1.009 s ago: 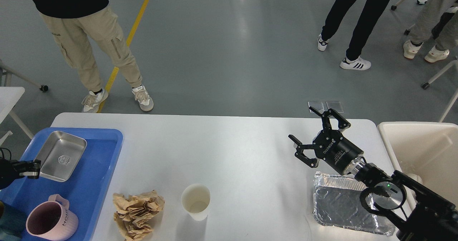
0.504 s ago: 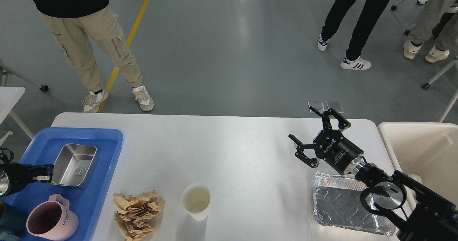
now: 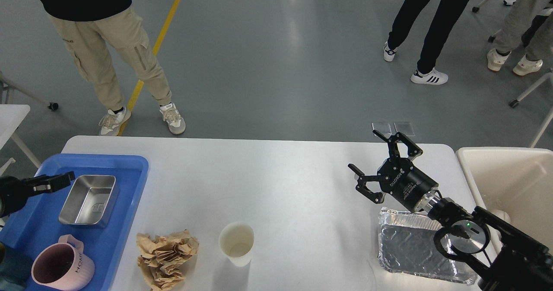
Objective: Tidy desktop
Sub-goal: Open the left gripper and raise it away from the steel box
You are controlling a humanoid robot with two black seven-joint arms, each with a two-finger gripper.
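The fingers of my right gripper point(image 3: 382, 163) are spread wide and hold nothing, hovering over the right part of the wide white rounded-corner surface point(image 3: 276, 178), just beyond the far edge of the crinkled rectangular foil tray point(image 3: 412, 250). My left gripper point(image 3: 54, 181) shows only as a dark tip over the blue plastic tray point(image 3: 129, 187) at the left edge; I cannot tell whether its fingers are open, but they sit just beside the small rectangular steel pan point(image 3: 88, 200), apart from it, and the pink handled mug point(image 3: 60, 267) stands nearer in the same tray. I judge the reusable pieces are sorted, with disposables next: the crumpled brown paper wad point(image 3: 166, 254) and white paper cup point(image 3: 236, 243) near the front, plus the foil tray. For my right arm, I'd drop onto the foil rim, pinch it gently, and carry it to the beige bin point(image 3: 505, 178) at the right.
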